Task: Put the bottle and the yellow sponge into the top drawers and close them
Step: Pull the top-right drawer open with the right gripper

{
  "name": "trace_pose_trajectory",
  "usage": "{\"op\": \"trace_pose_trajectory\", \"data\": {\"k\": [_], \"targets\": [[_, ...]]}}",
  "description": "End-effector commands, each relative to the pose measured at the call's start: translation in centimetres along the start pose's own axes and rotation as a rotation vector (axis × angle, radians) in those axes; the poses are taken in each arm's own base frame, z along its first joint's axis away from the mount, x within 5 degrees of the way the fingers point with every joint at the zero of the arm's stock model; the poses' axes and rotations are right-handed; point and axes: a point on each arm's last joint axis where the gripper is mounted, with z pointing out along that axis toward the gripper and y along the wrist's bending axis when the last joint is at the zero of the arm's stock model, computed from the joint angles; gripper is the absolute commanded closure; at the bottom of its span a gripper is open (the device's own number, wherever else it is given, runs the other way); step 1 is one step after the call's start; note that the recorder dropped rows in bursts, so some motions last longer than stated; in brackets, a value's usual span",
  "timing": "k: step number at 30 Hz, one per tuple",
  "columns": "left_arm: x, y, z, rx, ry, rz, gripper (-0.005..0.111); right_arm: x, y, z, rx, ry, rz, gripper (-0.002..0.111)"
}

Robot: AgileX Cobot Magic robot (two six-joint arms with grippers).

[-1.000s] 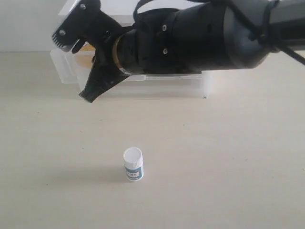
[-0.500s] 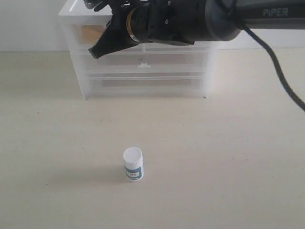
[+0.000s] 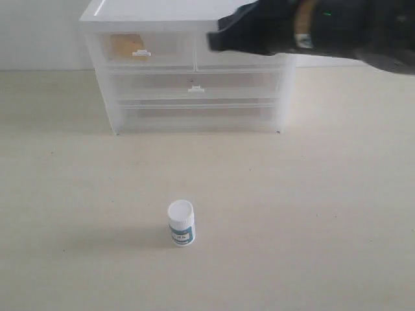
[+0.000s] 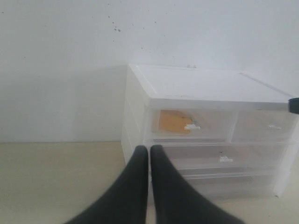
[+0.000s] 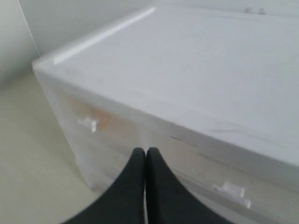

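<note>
Bottle (image 3: 181, 223): upright on the table (image 3: 324, 214), well in front of the cabinet (image 3: 194, 110), apart from both arms. Yellow sponge (image 3: 126, 44): inside the left of the top drawers (image 3: 165, 48), showing through its translucent front; both drawers sit flush. Left gripper (image 4: 149, 154) and right gripper (image 5: 145, 156): fingers pressed together, holding nothing, the right above the cabinet's top front edge.

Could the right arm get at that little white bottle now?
Probably yes: the bottle stands alone on the table, nothing beside it. The right claw, shut up by the cabinet, would need to open first.
</note>
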Motion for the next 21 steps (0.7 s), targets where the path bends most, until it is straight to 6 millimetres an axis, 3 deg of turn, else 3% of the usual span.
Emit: {"op": "trace_pose_trajectory", "data": {"k": [1,4,7,9,16,21], "targets": [[0.1,0.0,-0.1,-0.005,-0.004,-0.013,0.103,3.6,-2.8,-1.7,-0.092,-0.136,0.341,0.107],[0.2,0.1,-0.1,-0.005,-0.002,-0.014,0.103,6.1,-3.3,-0.3,-0.055,-0.05,0.505,0.092],[0.3,0.1,-0.1,-0.006,0.002,-0.015,0.103,7.1,-3.8,0.6,-0.092,-0.11,0.813,0.069],[0.3,0.1,-0.1,-0.006,0.002,-0.015,0.103,7.8,-4.3,1.1,-0.115,-0.161,0.949,0.06],[0.3,0.1,-0.1,-0.006,0.002,-0.015,0.103,10.0,-5.8,2.3,-0.096,-0.271,1.138,0.057],[0.3,0.0,-0.1,-0.002,0.001,-0.015,0.103,9.2,-6.1,3.3,-0.169,-0.324,1.148,0.057]]}}
